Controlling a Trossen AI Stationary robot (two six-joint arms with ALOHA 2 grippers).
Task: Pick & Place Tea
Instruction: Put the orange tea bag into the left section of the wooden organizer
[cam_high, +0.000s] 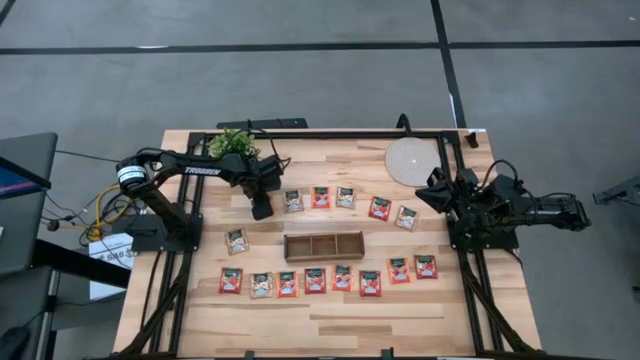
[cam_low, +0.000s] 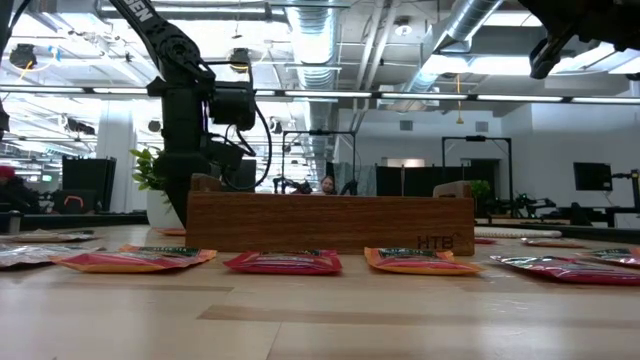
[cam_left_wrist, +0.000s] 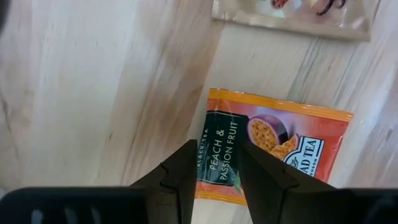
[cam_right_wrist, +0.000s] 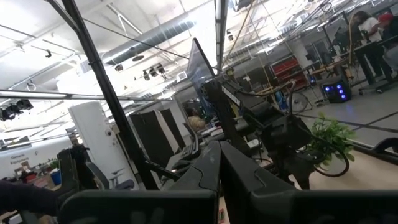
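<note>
Several small flat tea sachets, mostly red and a few beige, lie in a far row (cam_high: 320, 197) and a near row (cam_high: 315, 279) around the wooden tray (cam_high: 323, 246). My left gripper (cam_high: 262, 208) points down at the far row's left end and hides a sachet there. In the left wrist view this orange-red peach sachet (cam_left_wrist: 280, 143) lies flat on the wood. The gripper (cam_left_wrist: 217, 149) is narrowly open over the sachet's green label. A beige sachet (cam_left_wrist: 292, 12) lies beyond. My right gripper (cam_high: 437, 190) waits shut at the table's right side, off the table. My left gripper comes from above, pointing down, with one finger (cam_left_wrist: 183, 171) on either side of the green label strip (cam_left_wrist: 219, 152) at the sachet's end. The sachet lies flat on the table. Whether the fingertips touch it, I cannot tell.
The three-compartment tray (cam_low: 330, 222) sits mid-table between the two rows. A potted plant (cam_high: 233, 143) stands at the far edge behind the left arm, and a round cork disc (cam_high: 411, 160) lies far right. Another sachet (cam_high: 236, 240) lies alone left of the tray.
</note>
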